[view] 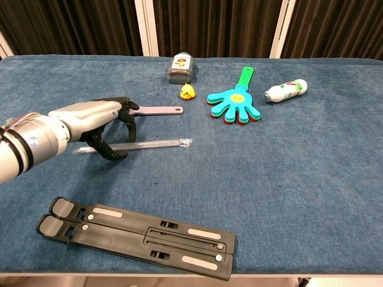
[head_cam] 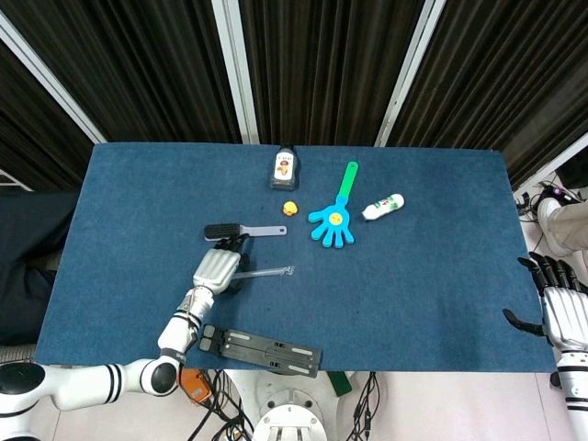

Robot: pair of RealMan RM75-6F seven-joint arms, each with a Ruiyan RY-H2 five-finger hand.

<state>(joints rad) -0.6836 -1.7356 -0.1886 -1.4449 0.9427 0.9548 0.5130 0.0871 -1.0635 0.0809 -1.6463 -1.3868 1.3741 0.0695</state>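
My left hand [head_cam: 216,269] [view: 99,122] hovers low over the left part of a clear thin stick [head_cam: 268,271] [view: 152,143] lying on the blue table. Its fingers arch over the stick on the far side and the thumb curls on the near side, with nothing plainly gripped. Just beyond its fingertips lies a brush with black bristles and a lilac handle [head_cam: 246,231] [view: 160,109], the bristle end partly hidden in the chest view. My right hand [head_cam: 562,308] hangs off the table's right edge, fingers apart and holding nothing.
A dark jar [head_cam: 285,169] [view: 181,66], a small yellow duck [head_cam: 290,209] [view: 187,91], a blue hand-shaped clapper with a green handle [head_cam: 333,223] [view: 234,104] and a small white bottle [head_cam: 383,207] [view: 286,90] lie at the back. A black folded stand [head_cam: 262,347] [view: 137,236] lies at the front edge.
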